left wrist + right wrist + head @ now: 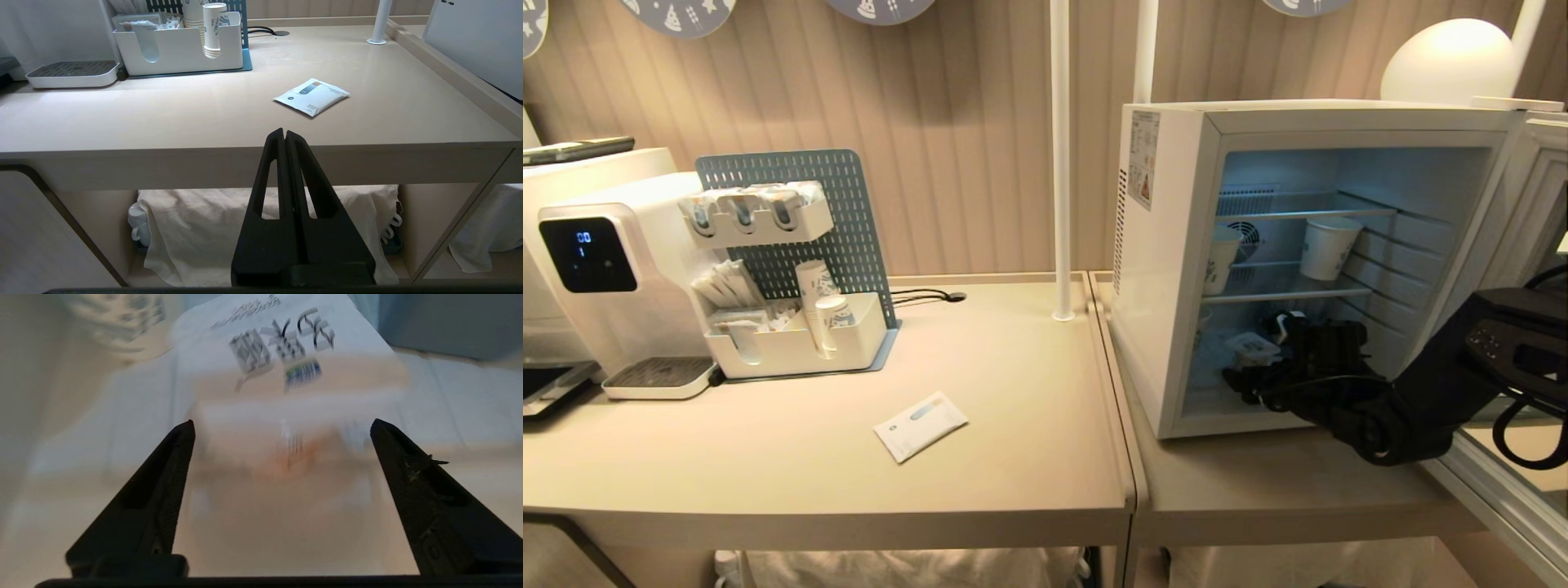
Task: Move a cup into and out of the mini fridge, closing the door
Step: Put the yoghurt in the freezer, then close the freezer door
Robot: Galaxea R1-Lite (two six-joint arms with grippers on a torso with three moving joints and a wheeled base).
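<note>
The white mini fridge (1168,269) stands on the right table with its door (1535,212) swung open to the right. My right gripper (1262,363) reaches into the bottom compartment. In the right wrist view the gripper (282,422) is open, its fingers wide on either side of the cup (286,343), a small white pot with a printed foil lid. The cup (1252,347) sits on the fridge floor. Whether the fingers touch it is too blurred to tell. My left gripper (284,131) is shut and parked below the left table's front edge.
Two taller paper cups (1327,245) (1221,257) stand on the fridge's middle wire shelf. The left table holds a water dispenser (605,269), a white organiser (800,343) with stacked cups, a flat sachet (920,425) and a white pole (1060,163).
</note>
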